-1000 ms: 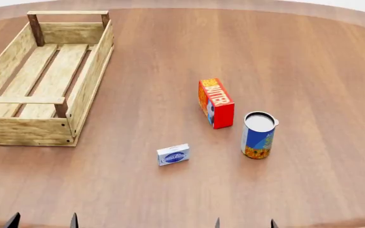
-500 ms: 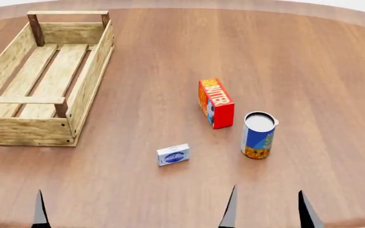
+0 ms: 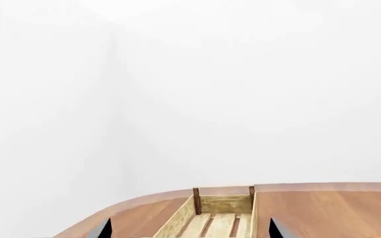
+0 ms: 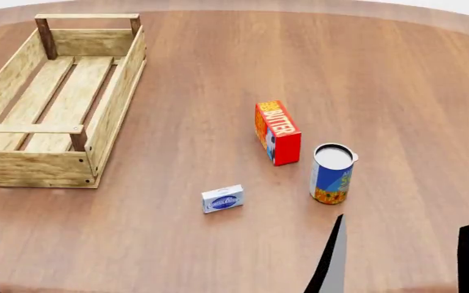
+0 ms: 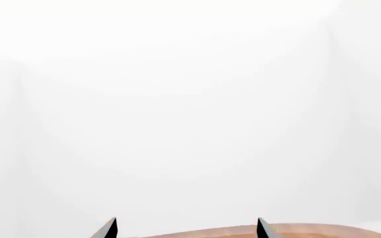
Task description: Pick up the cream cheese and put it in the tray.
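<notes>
Cream cheese (image 4: pixel 222 199) is lying flat on the wooden bench (image 4: pixel 218 73), alone, near the upright butter box (image 4: pixel 278 132) and the blue-and-orange can (image 4: pixel 331 173). Well apart, the slatted wooden tray (image 4: pixel 114 104) is sitting at the bench's far left. The right pincer (image 4: pixel 402 259) is hanging with fingers spread apart, gripping nothing. The left pincer (image 3: pixel 189 228) is likewise showing parted fingertips.

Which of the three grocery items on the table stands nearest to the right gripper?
The blue-and-orange can. It stands just beyond the right gripper, while the butter box lies farther back and the cream cheese farther left.
</notes>
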Tool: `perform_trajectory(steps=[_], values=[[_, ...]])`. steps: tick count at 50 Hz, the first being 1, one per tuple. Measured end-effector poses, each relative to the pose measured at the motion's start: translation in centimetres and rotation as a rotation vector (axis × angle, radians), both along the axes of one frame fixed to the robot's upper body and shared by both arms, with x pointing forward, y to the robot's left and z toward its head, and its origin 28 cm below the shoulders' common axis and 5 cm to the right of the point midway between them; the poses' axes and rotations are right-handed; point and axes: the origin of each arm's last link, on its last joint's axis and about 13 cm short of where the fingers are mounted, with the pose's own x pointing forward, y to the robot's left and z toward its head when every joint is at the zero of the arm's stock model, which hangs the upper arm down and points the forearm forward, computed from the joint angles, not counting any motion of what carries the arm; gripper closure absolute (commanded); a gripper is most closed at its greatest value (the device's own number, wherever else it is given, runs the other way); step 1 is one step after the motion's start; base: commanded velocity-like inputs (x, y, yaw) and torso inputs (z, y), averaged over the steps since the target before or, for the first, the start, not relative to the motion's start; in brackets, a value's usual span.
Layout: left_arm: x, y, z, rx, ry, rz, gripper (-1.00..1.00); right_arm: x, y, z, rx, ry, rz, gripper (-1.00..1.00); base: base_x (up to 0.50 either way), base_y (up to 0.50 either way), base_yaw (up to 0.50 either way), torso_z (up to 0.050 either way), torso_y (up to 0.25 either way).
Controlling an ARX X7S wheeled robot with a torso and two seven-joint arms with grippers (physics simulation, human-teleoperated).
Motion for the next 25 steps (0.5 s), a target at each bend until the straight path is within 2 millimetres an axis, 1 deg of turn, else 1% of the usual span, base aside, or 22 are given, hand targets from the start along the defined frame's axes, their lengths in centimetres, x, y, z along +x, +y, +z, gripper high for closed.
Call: perform_trajectory(steps=[1,10,25], values=[[-0.2,0.0,0.2,0.001,-0.005,0.005,-1.00,-0.1,0.0,0.1,-0.001,-0.006,0.001,-1.00,0.00,0.00,0.00,0.000,0.000],[-1.1,0.2,1.0,0.009,-0.039,0.019,-1.00,-0.5,0.1,0.2,-0.003,-0.006,0.004,-1.00,0.00,0.00,0.00,0.050,0.000],[-1.7,0.3,1.5,0.000,-0.060,0.026,-1.00,-0.6,0.1,0.2,-0.004,0.000,0.003,-1.00,0.00,0.00,0.00,0.050,0.000]])
